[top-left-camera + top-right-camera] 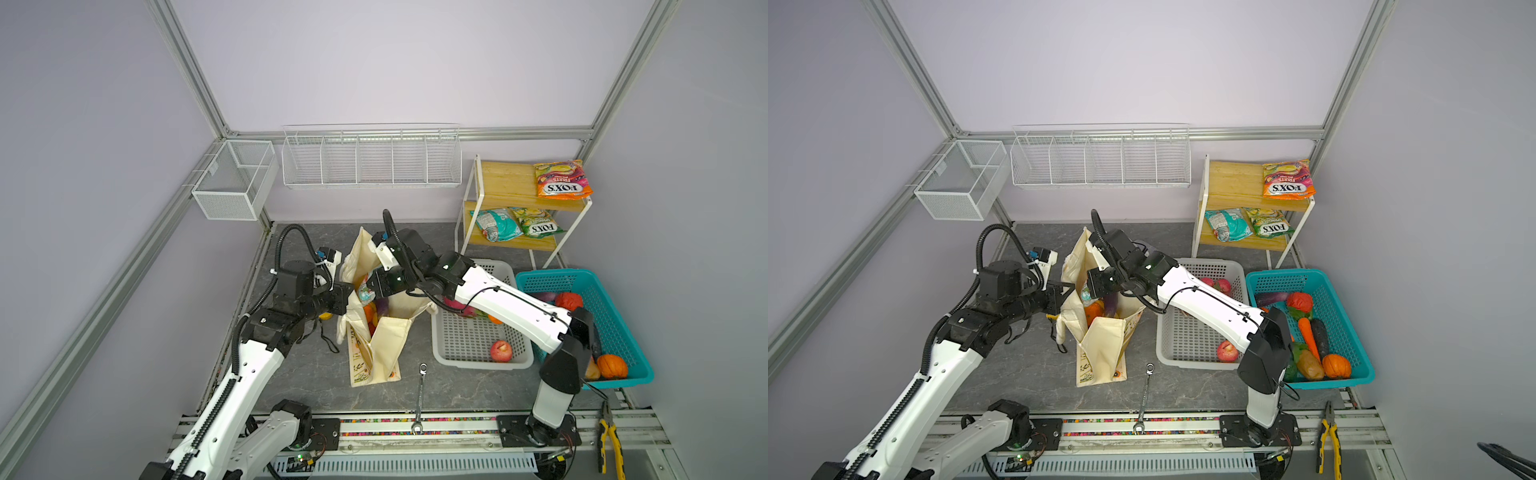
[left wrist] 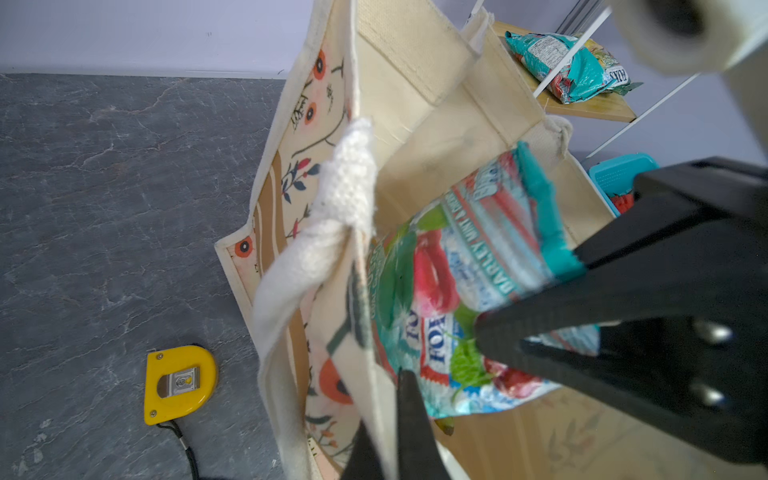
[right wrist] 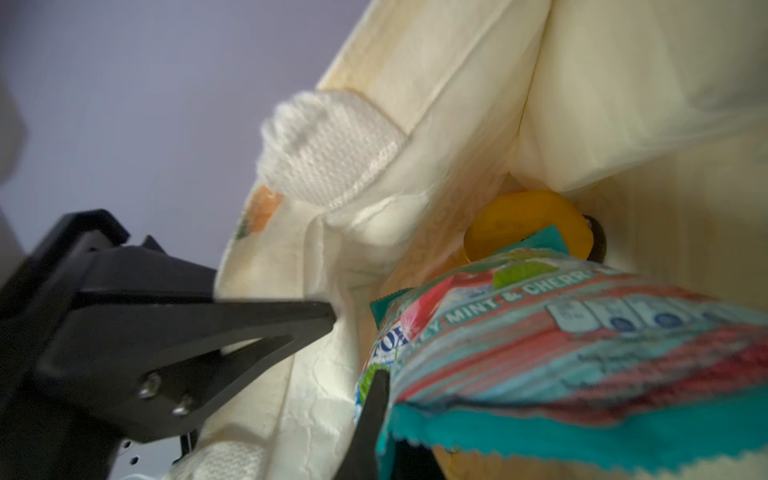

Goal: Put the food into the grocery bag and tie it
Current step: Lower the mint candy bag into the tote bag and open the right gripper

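The cream floral grocery bag (image 1: 386, 340) (image 1: 1100, 345) stands open on the dark table. My left gripper (image 1: 347, 297) (image 2: 386, 415) is shut on the bag's left wall at the rim, beside a white handle (image 2: 349, 178). My right gripper (image 1: 372, 286) (image 3: 386, 415) is shut on a teal snack packet (image 1: 365, 291) (image 2: 469, 266) (image 3: 561, 332) inside the bag's mouth. Below it lie an orange fruit (image 1: 1094, 309), a purple eggplant (image 1: 1111, 305) and a yellow piece (image 3: 528, 220). A red apple (image 1: 500, 350) lies in the grey basket (image 1: 469, 361).
A teal basket (image 1: 623, 291) of vegetables sits at the right. A wooden shelf (image 1: 507, 183) holds orange (image 1: 563, 179), teal (image 1: 496, 224) and green (image 1: 536, 222) packets. A wrench (image 1: 420, 399) lies in front of the bag, a yellow tape measure (image 2: 178, 382) to its left, pliers (image 1: 609, 440) front right.
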Action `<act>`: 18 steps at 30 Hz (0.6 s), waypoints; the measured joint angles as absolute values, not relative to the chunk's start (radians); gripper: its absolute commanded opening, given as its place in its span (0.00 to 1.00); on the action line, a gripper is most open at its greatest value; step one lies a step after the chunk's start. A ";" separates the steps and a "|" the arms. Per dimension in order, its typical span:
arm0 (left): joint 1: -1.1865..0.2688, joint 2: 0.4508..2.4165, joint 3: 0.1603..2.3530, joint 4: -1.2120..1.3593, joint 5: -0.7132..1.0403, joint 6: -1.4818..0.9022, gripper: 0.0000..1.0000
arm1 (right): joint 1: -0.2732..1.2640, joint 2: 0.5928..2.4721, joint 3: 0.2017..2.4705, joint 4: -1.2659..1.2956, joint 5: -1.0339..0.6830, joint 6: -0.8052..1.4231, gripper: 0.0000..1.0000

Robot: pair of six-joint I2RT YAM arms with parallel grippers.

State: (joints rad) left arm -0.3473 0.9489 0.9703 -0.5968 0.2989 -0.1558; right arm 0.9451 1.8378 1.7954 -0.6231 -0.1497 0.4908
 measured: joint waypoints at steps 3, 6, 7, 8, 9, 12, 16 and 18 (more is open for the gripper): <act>-0.347 0.949 0.970 -0.597 0.299 -0.156 0.00 | 0.945 1.872 1.805 -0.654 -0.166 0.465 0.07; -0.347 0.949 0.970 -0.597 0.299 -0.156 0.00 | 0.944 1.908 1.829 -0.701 -0.175 0.442 0.11; -0.347 0.949 0.970 -0.597 0.299 -0.156 0.00 | 0.943 1.918 1.838 -0.719 -0.173 0.435 0.14; -0.347 0.948 0.970 -0.597 0.299 -0.155 0.00 | 0.943 1.925 1.842 -0.736 -0.170 0.426 0.17; -0.347 0.948 0.970 -0.598 0.296 -0.156 0.00 | 0.943 1.929 1.842 -0.752 -0.167 0.419 0.20; -0.347 0.948 0.970 -0.598 0.292 -0.155 0.00 | 0.943 1.929 1.842 -0.801 -0.149 0.399 0.34; -0.347 0.948 0.970 -0.598 0.291 -0.155 0.00 | 0.944 1.929 1.842 -0.844 -0.121 0.390 0.50; -0.347 0.948 0.970 -0.598 0.291 -0.155 0.00 | 0.948 1.929 1.846 -0.863 -0.101 0.385 0.58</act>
State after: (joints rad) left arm -0.3473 0.9478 0.9703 -0.5976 0.2909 -0.1555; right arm 0.9478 1.9289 1.8458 -0.8627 -0.1013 0.3851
